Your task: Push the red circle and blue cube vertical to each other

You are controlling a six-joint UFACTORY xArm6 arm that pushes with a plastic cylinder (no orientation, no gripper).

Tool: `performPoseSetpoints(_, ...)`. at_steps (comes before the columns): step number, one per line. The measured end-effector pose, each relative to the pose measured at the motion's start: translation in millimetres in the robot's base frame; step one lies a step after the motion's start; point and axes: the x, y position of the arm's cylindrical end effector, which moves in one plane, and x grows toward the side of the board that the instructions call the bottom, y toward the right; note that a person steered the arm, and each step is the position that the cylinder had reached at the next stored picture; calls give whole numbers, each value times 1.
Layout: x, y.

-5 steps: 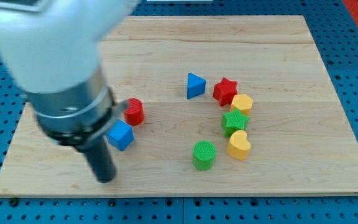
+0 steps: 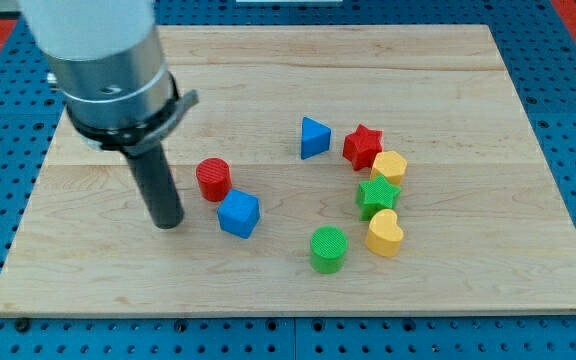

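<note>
Arm housing (image 2: 103, 60) cut off by the view's top edge, upper part out of frame. It covers the desk's (image 2: 448, 290) top-left corner. Yellow hexagon-ish block (image 2: 392, 164) partly hidden behind green star (image 2: 376, 195); its shape unclear.

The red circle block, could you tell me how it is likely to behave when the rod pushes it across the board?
The red circle stands upright on a flat end, so it will probably slide, not roll. Its round side means an off-centre push from my tip, now to its left in the view, may send it sideways. The blue cube sits close at its lower right and may get nudged.
</note>
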Motion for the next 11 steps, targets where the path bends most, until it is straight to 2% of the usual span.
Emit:
performPoseSetpoints(1,-2,7)
performPoseSetpoints(2,-22,0)
performPoseSetpoints(3,-49,31)
performPoseSetpoints(4,-57,64)
performPoseSetpoints(5,-37,16)
performPoseSetpoints(7,-21,38)
performPoseSetpoints(8,-2,27)
performPoseSetpoints(9,-7,76)
performPoseSetpoints(11,-19,36)
